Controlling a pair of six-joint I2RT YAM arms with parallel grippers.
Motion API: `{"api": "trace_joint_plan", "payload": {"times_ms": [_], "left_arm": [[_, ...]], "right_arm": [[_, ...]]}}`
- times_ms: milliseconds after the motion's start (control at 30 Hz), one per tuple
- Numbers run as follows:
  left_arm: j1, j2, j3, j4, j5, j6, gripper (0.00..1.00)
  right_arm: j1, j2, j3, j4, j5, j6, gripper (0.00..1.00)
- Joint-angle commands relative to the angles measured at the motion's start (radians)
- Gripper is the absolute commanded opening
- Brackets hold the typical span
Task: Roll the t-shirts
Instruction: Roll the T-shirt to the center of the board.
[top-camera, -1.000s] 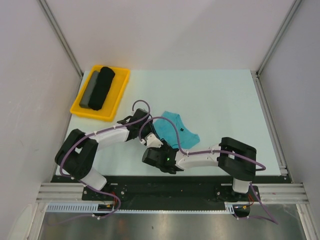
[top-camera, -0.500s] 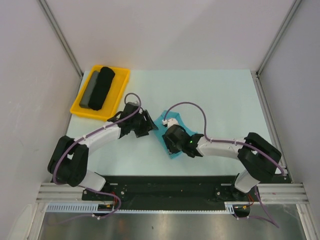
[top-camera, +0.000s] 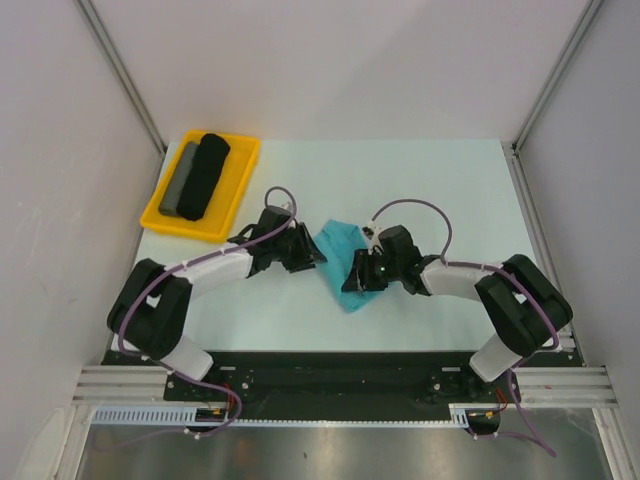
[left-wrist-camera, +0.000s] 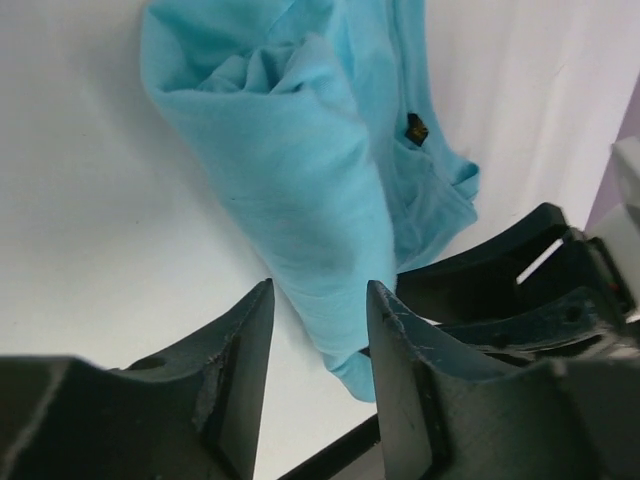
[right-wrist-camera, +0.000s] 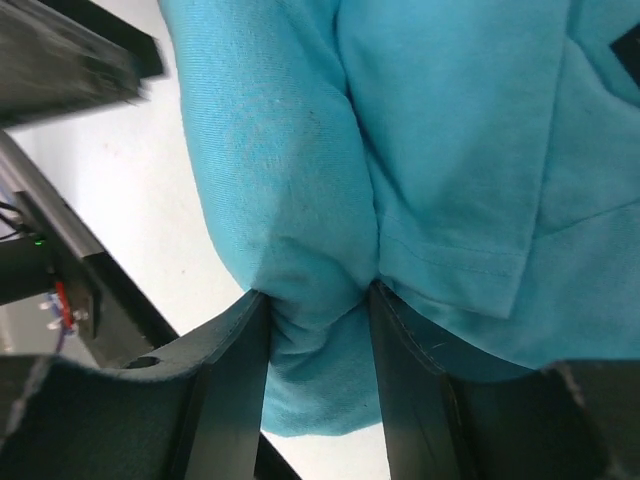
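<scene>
Lengthwise near-far, t-shirt pinched in right end effector; left end effector agape.

plain teal t-shirt (dark tag), yellow tray

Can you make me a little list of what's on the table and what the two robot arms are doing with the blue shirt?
clothing: teal t-shirt, loosely rolled, lying on the table between the arms
label: small dark tag showing on it
left end effector: fingers open and empty, hovering by the roll
right end effector: pinching bunched fabric
tray: yellow, far left corner
inside it: black roll and thinner grey roll, side by side
</scene>
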Motion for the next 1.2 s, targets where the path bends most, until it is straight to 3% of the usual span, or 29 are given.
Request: {"api": "trace_joint_plan", "payload": {"times_ms": [0, 200, 300, 433, 533, 767, 1167], "left_arm": [[-0.021, 0.077, 0.038, 0.08, 0.018, -0.022, 0.44], [-0.028, 0.151, 0.117, 0.004, -0.058, -0.067, 0.39], [-0.035, 0.178, 0.182, -0.081, -0.106, -0.067, 0.39], [-0.046, 0.217, 0.248, -0.127, -0.106, -0.072, 0.39], [-0.057, 0.243, 0.281, -0.154, -0.11, -0.07, 0.39], [-0.063, 0.272, 0.309, -0.17, -0.118, -0.075, 0.39], [-0.064, 0.284, 0.338, -0.173, -0.111, -0.07, 0.4]], "right_arm": [[-0.064, 0.016, -0.033, 0.113, -0.143, 0.086, 0.47], [-0.083, -0.044, -0.047, 0.08, -0.121, 0.103, 0.53], [-0.063, -0.159, -0.047, -0.014, 0.03, 0.068, 0.58], [0.121, -0.34, -0.038, -0.142, 0.462, -0.03, 0.62], [0.268, -0.404, -0.009, -0.211, 0.683, -0.087, 0.62], [0.466, -0.259, 0.12, -0.25, 0.894, -0.22, 0.58], [0.517, -0.03, 0.186, -0.308, 1.019, -0.27, 0.6]]}}
